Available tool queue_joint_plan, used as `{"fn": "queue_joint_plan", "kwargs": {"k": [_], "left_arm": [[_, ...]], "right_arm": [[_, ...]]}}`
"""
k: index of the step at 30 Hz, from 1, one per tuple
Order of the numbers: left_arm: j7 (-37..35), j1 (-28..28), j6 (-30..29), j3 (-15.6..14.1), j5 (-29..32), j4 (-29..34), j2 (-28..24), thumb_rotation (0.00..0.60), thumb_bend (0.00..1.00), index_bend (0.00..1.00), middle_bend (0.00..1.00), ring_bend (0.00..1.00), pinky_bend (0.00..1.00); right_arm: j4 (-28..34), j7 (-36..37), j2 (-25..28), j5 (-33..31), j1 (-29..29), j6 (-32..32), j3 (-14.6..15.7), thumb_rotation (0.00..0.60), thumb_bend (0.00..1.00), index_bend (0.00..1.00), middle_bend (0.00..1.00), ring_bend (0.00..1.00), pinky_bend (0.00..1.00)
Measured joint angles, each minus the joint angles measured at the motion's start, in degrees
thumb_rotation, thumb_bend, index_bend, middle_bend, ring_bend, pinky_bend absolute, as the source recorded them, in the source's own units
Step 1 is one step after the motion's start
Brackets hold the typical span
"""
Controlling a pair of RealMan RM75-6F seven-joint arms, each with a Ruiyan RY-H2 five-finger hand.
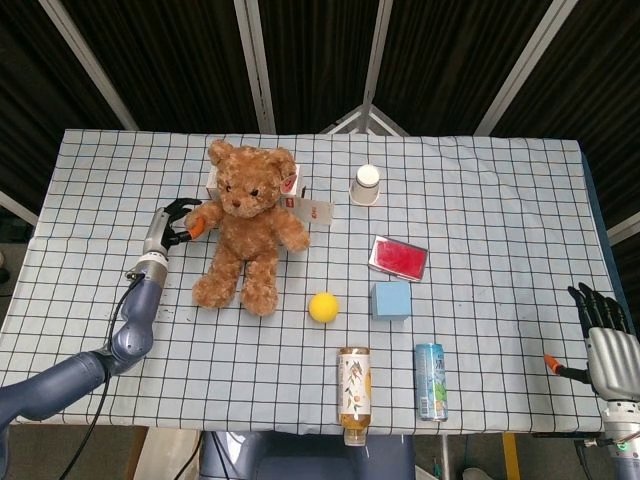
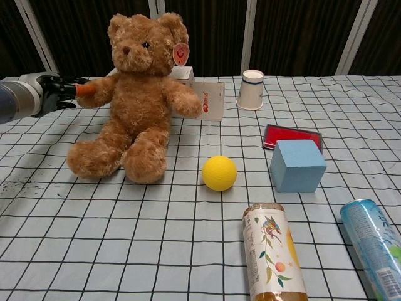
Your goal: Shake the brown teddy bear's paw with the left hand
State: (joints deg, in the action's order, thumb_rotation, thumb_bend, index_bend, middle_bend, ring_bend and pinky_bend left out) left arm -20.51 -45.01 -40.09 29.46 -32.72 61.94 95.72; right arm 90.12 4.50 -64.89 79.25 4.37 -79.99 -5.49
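The brown teddy bear [image 1: 248,225] [image 2: 138,100] sits upright on the checked cloth at the left middle, with a red round tag at its ear. My left hand [image 1: 178,222] [image 2: 57,93] grips the bear's outstretched paw [image 1: 203,217] [image 2: 100,89] and holds it raised. An orange fingertip shows against the fur. My right hand [image 1: 605,335] hangs over the table's front right corner, its fingers apart and holding nothing; the chest view does not show it.
Behind the bear stands a white box [image 2: 203,97]. A paper cup [image 1: 367,184], red flat case [image 1: 398,257], blue cube [image 1: 391,299], yellow ball [image 1: 322,306], lying bottle [image 1: 353,390] and lying can [image 1: 431,380] fill the middle and front.
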Motion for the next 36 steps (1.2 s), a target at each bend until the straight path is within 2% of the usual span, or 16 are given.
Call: {"fn": "queue_joint_plan", "kwargs": {"k": [8,22,25,27,30,33,36], "left_arm": [[0.2,0.3,-0.3,0.1,-0.8,0.5,0.1,0.600,0.60,0.30,0.45,0.06,0.00],[3.1,-0.2,2.0,-1.5,1.6,-4.1,2.0,0.600,0.58,0.29,0.44,0.05,0.00],[3.3,-0.4,1.6,-1.3,1.1,-3.9,2.1,0.600,0.42,0.21,0.34,0.01,0.00],[3.5,-0.4,1.2,-1.3,0.3,-3.4,2.1,0.600,0.30,0.11,0.20,0.00,0.00],[3.5,-0.1,0.4,-1.5,-1.3,-2.4,2.0,0.600,0.23,0.01,0.06,0.00,0.00],[2.9,0.6,-1.2,-1.5,-3.0,-1.2,1.9,0.600,0.22,0.00,0.00,0.00,0.00],[1.7,1.5,-2.5,-1.2,-4.9,0.0,1.7,0.600,0.22,0.00,0.00,0.00,0.00]], "right_arm": [[0.1,0.0,0.1,0.0,0.0,0.1,0.0,0.600,0.13,0.05,0.01,0.00,0.00],[0.3,-0.1,0.2,-0.2,0.0,0.2,0.1,0.600,0.13,0.05,0.01,0.00,0.00],[0.3,0.0,0.3,-0.2,0.0,0.2,0.0,0.600,0.13,0.05,0.01,0.00,0.00],[0.4,0.1,0.3,-0.2,0.0,0.1,0.0,0.600,0.13,0.05,0.01,0.00,0.00],[0.4,0.2,0.4,-0.1,-0.1,0.1,0.1,0.600,0.13,0.05,0.01,0.00,0.00],[0.4,0.2,0.4,-0.1,0.0,0.2,0.1,0.600,0.13,0.05,0.01,0.00,0.00],[0.5,0.3,0.5,0.0,-0.1,0.1,0.1,0.600,0.13,0.05,0.01,0.00,0.00]]}}
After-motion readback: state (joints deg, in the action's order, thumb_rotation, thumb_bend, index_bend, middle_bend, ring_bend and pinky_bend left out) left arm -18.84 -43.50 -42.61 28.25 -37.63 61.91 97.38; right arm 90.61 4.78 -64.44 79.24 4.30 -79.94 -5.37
